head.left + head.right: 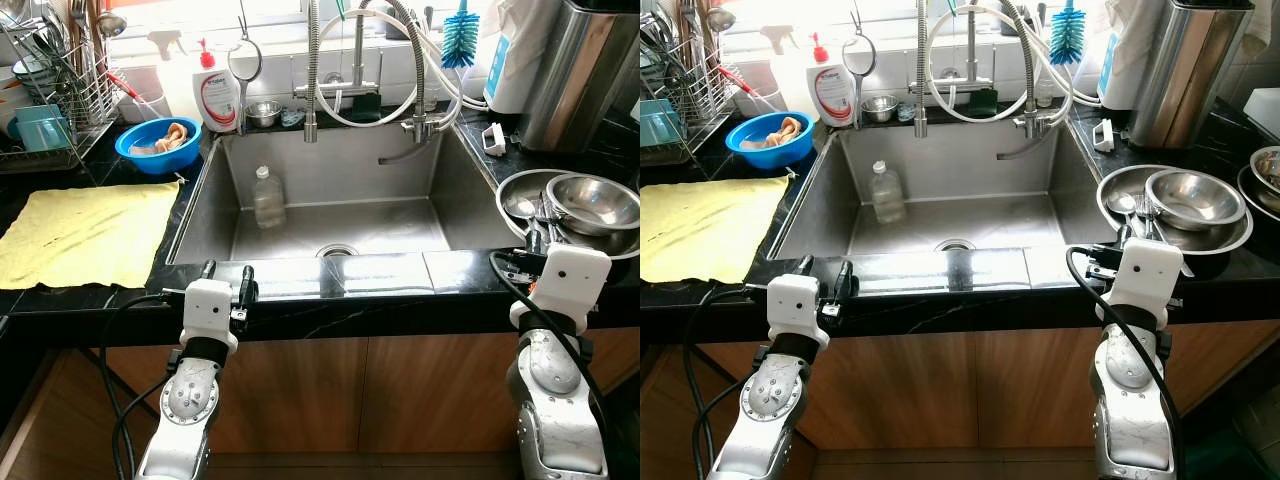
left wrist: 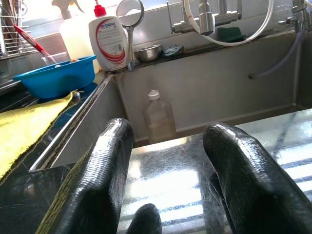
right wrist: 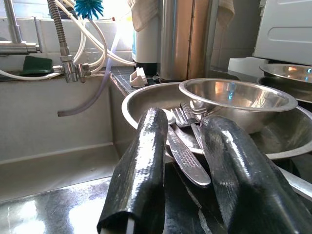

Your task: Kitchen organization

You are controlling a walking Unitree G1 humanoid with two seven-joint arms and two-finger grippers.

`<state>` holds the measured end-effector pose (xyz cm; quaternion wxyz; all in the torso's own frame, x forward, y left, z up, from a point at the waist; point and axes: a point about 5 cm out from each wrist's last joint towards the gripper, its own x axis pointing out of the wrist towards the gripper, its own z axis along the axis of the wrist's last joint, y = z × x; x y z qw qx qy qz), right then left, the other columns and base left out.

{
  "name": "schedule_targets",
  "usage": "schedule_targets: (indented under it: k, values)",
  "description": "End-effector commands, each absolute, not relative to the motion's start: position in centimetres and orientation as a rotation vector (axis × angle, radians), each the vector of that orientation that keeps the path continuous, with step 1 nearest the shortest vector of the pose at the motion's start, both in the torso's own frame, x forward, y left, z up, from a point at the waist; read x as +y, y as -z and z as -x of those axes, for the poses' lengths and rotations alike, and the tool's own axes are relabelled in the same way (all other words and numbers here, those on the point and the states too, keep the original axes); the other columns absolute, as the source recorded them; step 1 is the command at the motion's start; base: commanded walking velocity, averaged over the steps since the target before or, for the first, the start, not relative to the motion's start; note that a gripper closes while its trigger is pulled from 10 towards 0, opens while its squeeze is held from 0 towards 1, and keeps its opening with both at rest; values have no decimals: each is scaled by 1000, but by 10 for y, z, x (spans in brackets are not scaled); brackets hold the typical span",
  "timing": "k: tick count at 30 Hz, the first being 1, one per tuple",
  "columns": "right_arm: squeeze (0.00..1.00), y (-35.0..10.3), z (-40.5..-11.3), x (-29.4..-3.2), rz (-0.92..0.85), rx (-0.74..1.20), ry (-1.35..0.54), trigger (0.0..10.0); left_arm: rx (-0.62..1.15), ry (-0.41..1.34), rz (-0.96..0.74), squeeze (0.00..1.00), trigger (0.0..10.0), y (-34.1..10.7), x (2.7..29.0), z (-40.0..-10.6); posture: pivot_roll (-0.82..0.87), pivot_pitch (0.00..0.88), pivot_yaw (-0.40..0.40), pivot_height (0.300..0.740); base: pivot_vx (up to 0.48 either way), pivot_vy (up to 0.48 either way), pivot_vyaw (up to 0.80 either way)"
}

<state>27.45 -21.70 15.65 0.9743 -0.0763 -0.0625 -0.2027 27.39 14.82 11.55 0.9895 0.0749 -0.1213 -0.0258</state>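
My right gripper (image 3: 184, 127) is open and low over the counter edge, right in front of a wide steel plate (image 1: 516, 187). On that plate rest a steel bowl (image 1: 597, 201) and some cutlery (image 3: 187, 158). The cutlery handles point toward the gap between the fingers, and whether they touch cannot be told. My left gripper (image 2: 168, 146) is open with nothing in it, over the steel front rim of the sink (image 1: 330, 225). A clear plastic bottle (image 1: 268, 198) stands inside the sink at its left.
A yellow cloth (image 1: 85, 232) lies on the black counter at the left. Behind it are a blue bowl (image 1: 157, 143), a dish soap bottle (image 1: 217, 90) and a dish rack (image 1: 50, 90). A spring faucet (image 1: 312, 70) and a blue brush (image 1: 460, 35) stand behind the sink. A tall steel canister (image 1: 575, 70) is at the back right.
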Motion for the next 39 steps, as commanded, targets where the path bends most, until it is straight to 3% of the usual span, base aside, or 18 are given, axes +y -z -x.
schedule_targets:
  k: [1,16,17,18,19,39]
  values:
    - [0,-155,-277,-216,155,-101,414,10000,-225,49,-165,0,10000,-111,150,-273,-128,0,58,740,0,0,0]
    - [0,-152,-276,-219,160,-77,430,10000,-225,52,-159,0,10000,-112,148,-273,-128,0,56,740,0,0,0]
    - [0,-152,-276,-219,160,-78,428,3961,-225,53,-160,0,10000,-112,148,-273,-129,0,57,740,0,0,0]
    - [0,-152,-276,-219,159,-79,426,1216,-224,53,-160,0,10000,-112,148,-273,-129,0,57,740,0,0,0]
    - [0,-152,-277,-219,159,-79,425,0,-224,53,-160,0,10000,-111,148,-273,-129,0,57,740,0,0,0]
    - [0,-154,-280,-216,139,-90,400,0,-226,57,-158,0,10000,-112,147,-273,-124,0,56,740,0,0,0]
